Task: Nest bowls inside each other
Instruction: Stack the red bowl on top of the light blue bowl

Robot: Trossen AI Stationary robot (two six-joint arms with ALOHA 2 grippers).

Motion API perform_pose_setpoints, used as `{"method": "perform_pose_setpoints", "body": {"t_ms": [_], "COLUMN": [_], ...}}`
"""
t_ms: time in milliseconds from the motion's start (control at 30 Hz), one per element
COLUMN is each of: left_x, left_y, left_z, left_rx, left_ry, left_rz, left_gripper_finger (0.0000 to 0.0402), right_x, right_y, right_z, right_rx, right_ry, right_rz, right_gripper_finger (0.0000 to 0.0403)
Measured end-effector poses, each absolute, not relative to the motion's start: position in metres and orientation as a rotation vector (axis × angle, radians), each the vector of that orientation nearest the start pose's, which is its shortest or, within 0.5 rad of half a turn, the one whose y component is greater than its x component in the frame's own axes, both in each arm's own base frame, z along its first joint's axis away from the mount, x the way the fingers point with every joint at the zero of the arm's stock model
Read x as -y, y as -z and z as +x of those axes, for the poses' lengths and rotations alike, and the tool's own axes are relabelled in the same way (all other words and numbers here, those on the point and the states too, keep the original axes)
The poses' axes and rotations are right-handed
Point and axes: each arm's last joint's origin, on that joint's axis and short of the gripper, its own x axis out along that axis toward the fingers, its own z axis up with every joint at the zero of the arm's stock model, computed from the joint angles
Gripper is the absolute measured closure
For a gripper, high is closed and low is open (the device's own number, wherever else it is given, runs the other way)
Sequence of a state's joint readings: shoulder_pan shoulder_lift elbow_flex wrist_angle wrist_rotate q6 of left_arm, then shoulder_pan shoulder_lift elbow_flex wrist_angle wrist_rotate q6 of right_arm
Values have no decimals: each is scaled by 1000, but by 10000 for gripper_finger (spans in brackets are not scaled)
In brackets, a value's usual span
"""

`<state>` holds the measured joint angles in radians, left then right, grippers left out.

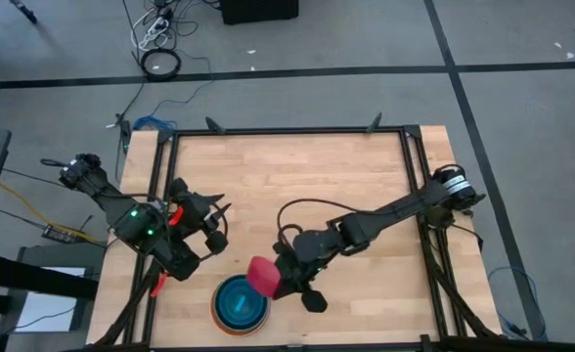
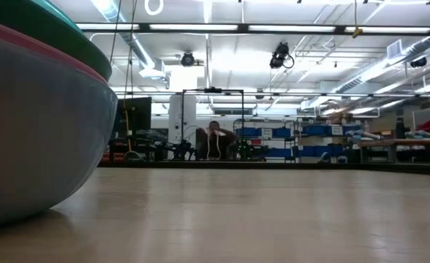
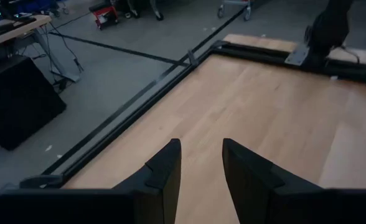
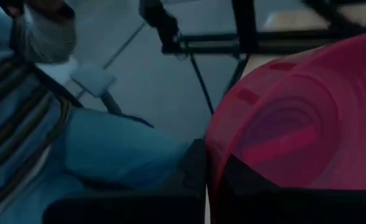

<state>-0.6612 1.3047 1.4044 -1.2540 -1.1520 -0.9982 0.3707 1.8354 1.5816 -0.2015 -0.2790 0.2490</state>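
A stack of nested bowls (image 1: 241, 305) stands near the table's front edge, blue and teal inside an orange rim. In the low view the stack (image 2: 32, 109) fills the left side, resting on its grey-blue bottom bowl. A magenta-red bowl (image 1: 262, 276) hangs just right of and above the stack, with my right gripper (image 1: 280, 282) shut on it. My left gripper (image 1: 212, 217) waits open above the table's left part, and its fingers (image 3: 164, 177) have nothing between them. My right gripper pinches the magenta-red bowl by its wall at the rim (image 4: 215, 177), one finger on each face of the wall. The fingers come from the table's right side, slanting slightly down. The bowl stands tilted on edge, lifted clear of the table and the stack.
Bare wooden table (image 1: 297, 186) stretches across the middle and far side inside a black frame (image 1: 287, 131). A person in a striped sleeve (image 4: 21, 118) stands beyond the near edge in the right wrist view.
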Motion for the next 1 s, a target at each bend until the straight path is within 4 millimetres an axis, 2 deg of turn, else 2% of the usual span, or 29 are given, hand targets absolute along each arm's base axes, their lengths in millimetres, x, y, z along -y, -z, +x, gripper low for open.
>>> {"method": "perform_pose_setpoints", "body": {"t_ms": [233,467,600,700,1000], "left_x": [116,115,115,115,115], "left_y": [-378,-384,-384,-384,-384], "left_z": [192,191,191,190,191], "left_rx": [-362,-338,-343,-345,-348], "left_ry": [-667,-647,-643,-641,-641], "left_rz": [-39,-41,-39,-40,-39], "left_gripper_finger": [275,275,275,275,275], "right_x": [-162,-167,-168,-167,-166], "right_y": [-280,-265,-257,-256,-256], "right_z": [428,455,462,462,461], "right_rx": [-524,-535,-564,-570,-592], "right_ry": [-653,-699,-697,-656,-630], "right_rz": [253,252,255,247,270], "right_gripper_finger": [403,403,398,378,270]}}
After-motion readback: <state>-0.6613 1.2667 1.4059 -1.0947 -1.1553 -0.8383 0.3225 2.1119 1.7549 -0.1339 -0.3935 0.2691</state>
